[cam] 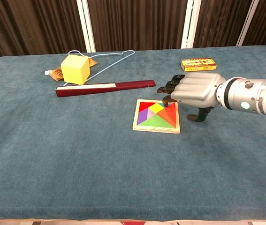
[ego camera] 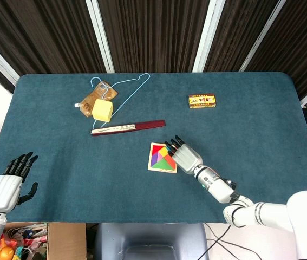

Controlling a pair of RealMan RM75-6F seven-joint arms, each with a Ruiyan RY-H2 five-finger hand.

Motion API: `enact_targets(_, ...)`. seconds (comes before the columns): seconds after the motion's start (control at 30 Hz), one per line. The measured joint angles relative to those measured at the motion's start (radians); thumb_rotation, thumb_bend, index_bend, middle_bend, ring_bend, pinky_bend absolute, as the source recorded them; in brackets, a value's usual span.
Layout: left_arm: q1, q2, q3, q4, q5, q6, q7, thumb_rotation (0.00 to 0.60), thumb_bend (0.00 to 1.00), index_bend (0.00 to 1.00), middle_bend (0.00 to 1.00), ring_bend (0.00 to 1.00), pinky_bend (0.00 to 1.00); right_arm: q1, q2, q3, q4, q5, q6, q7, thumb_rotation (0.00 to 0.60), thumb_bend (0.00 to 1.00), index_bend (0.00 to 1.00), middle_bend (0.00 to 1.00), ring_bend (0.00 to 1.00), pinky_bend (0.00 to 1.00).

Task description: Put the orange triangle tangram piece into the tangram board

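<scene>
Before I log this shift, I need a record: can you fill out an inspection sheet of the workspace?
Surface: table covered in teal cloth.
Job's things: tangram board with coloured pieces in it, orange triangle at its right side.
Clutter: yellow cube, light-blue wire hanger, brown packet, dark red folded fan, small yellow box.
Robot hands: right robot hand with fingertips at the board's far right corner; left robot hand open, over the table's near left corner.
Cables: nothing seen on the table.
Surroundings: dark slatted curtains behind.
</scene>
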Motion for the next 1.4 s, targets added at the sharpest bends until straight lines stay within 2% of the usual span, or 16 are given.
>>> enact_targets(0.37,0.001,-0.001,0.001,-0.002,0.001,0.002,0.003,0.600,0.48,0.00,0.00,0.00,0.14,-0.021,0.041,-0.007,-0.040,-0.047,0.030,0.043,0.600,0.55,0.32,0.00,0.00,0.00)
enact_targets(0.5,0.002,0.001,0.001,-0.003,0.007,0.010,-0.001,0.600,0.48,0.00,0.00,0.00,0.13,-0.047,0.071,-0.013,-0.082,-0.082,0.067,0.087,0.600,0.55,0.25,0.00,0.00,0.00)
enact_targets(0.57,0.004,0.002,0.002,-0.002,0.013,0.016,-0.007,0.600,0.48,0.00,0.00,0.00,0.13,-0.074,0.091,-0.021,-0.111,-0.115,0.108,0.123,0.600,0.50,0.17,0.00,0.00,0.00)
enact_targets(0.67,0.006,0.003,0.003,0.000,0.018,0.024,-0.020,0.600,0.48,0.00,0.00,0.00,0.13,-0.133,0.124,-0.041,-0.154,-0.166,0.199,0.168,0.600,0.28,0.04,0.00,0.00,0.00)
enact_targets(0.7,0.007,0.003,0.003,0.001,0.019,0.027,-0.024,0.600,0.48,0.00,0.00,0.00,0.12,-0.156,0.136,-0.049,-0.167,-0.180,0.234,0.180,0.600,0.23,0.01,0.00,0.00,0.00)
enact_targets(0.77,0.009,0.004,0.003,0.004,0.023,0.035,-0.033,0.600,0.48,0.00,0.00,0.00,0.12,-0.222,0.168,-0.070,-0.202,-0.206,0.323,0.212,0.600,0.19,0.00,0.00,0.00,0.00)
enact_targets(0.93,0.014,0.004,0.005,0.005,0.027,0.042,-0.033,0.600,0.48,0.00,0.00,0.00,0.11,-0.424,0.267,-0.120,-0.294,-0.215,0.534,0.280,0.600,0.18,0.00,0.00,0.00,0.00)
enact_targets(1.07,0.017,0.010,0.010,-0.008,0.014,0.027,-0.016,0.600,0.48,0.00,0.00,0.00,0.11,-0.568,0.309,-0.140,-0.329,-0.207,0.690,0.332,0.600,0.18,0.00,0.00,0.00,0.00)
enact_targets(1.27,0.023,0.030,0.014,-0.052,-0.020,0.000,0.027,0.600,0.48,0.00,0.00,0.00,0.12,-0.720,0.316,-0.134,-0.325,-0.204,0.874,0.418,0.600,0.18,0.00,0.00,0.00,0.00)
enact_targets(1.4,0.035,0.033,0.009,-0.063,-0.015,0.038,0.038,0.600,0.48,0.00,0.00,0.00,0.12,-0.775,0.314,-0.118,-0.307,-0.221,0.945,0.471,0.600,0.18,0.00,0.00,0.00,0.00)
